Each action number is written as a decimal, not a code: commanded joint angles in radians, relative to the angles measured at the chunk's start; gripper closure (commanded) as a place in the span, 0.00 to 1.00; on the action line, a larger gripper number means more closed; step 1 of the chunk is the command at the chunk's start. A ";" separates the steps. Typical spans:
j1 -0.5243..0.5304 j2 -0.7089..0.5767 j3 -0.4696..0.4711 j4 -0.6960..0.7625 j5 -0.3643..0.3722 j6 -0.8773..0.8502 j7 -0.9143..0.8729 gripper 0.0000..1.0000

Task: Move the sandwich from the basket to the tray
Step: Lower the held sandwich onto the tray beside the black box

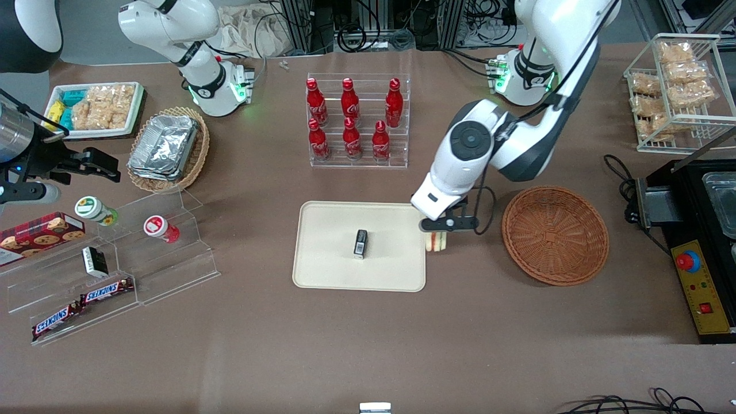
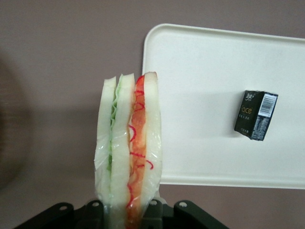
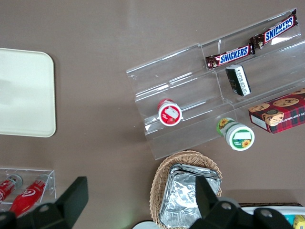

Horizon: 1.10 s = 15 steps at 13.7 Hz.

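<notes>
My left gripper (image 1: pixel 438 230) hangs between the tray and the basket, shut on the sandwich (image 1: pixel 436 241). The clear-wrapped sandwich (image 2: pixel 127 152) stands on edge between the fingers, pale bread with a green and an orange-red filling stripe, just off the tray's rim. The cream-beige tray (image 1: pixel 328 253) lies mid-table; its corner (image 2: pixel 157 43) shows beside the sandwich. The reddish-brown wicker basket (image 1: pixel 555 234) sits toward the working arm's end with nothing in it.
A small black box (image 1: pixel 360 242) (image 2: pixel 256 115) lies on the tray. A rack of red cola bottles (image 1: pixel 356 118) stands farther from the front camera. Clear acrylic steps (image 1: pixel 115 259) with snacks and a tan foil-tray basket (image 1: pixel 167 148) lie toward the parked arm's end.
</notes>
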 commanded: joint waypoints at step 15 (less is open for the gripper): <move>-0.070 0.308 0.005 0.161 0.255 0.156 -0.125 1.00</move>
